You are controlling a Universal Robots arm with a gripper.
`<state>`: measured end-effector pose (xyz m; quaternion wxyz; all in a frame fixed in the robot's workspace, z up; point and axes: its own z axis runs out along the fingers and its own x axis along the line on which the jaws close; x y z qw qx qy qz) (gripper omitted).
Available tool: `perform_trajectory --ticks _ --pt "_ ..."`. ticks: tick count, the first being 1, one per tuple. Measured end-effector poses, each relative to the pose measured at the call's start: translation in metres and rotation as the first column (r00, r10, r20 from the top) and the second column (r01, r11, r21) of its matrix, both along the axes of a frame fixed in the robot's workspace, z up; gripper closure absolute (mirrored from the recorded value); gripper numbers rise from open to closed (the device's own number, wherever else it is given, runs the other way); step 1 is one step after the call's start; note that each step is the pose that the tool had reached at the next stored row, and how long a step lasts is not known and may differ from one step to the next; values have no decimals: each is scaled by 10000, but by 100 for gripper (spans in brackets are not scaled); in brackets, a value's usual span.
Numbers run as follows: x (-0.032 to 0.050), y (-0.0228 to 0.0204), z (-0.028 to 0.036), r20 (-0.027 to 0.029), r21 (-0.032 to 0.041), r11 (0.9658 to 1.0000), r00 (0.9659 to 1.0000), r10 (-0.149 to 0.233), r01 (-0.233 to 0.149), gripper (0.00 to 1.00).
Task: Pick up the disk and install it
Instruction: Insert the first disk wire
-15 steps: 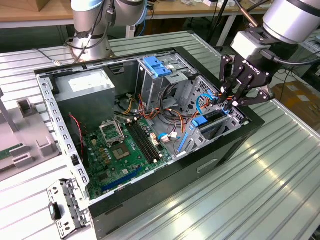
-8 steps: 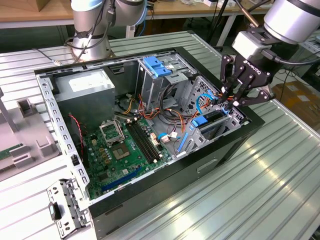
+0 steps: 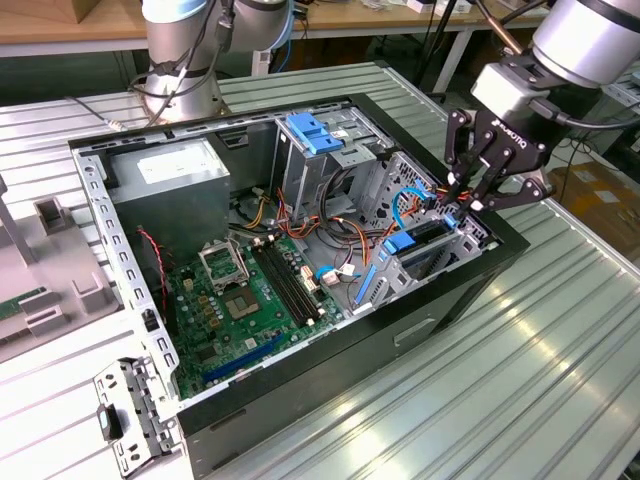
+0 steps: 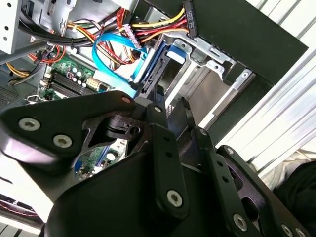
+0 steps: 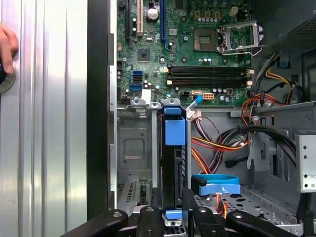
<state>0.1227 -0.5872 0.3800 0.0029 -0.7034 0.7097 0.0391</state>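
The disk (image 5: 175, 163) stands on edge, a thin dark slab with a blue carrier frame, sunk in the metal bay directly below the hand (image 5: 173, 211), which is not holding it.

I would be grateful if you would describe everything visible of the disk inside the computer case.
The disk stands on edge in the metal drive cage, seen edge-on in the first wrist view. It is a thin dark slab in a blue plastic carrier frame, with blue tabs at both ends. The gripper is just above its near end, not holding it. Its label cannot be seen.
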Motion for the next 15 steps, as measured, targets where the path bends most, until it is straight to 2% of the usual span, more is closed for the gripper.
perform_trajectory --ticks 2,5,6,8,9,11,12,14,15 --pt "5 0 -1 0 -1 9999 9999 114 -114 70" --pt "14 0 -6 0 0 9985 9985 546 -546 70" --pt "16 0 -7 0 1 9976 9976 690 -690 70" --pt "19 0 -11 0 0 9936 9936 1129 -1129 70" --pt "20 0 -14 0 1 9899 9899 1416 -1416 70" --pt "23 0 -21 0 1 9782 9782 2076 -2076 70" --pt "26 0 -26 0 1 9671 9671 2543 -2543 70" --pt "32 0 -31 0 -1 9566 9566 2915 -2915 70" --pt "48 0 -41 0 0 9480 9480 3182 -3182 70"
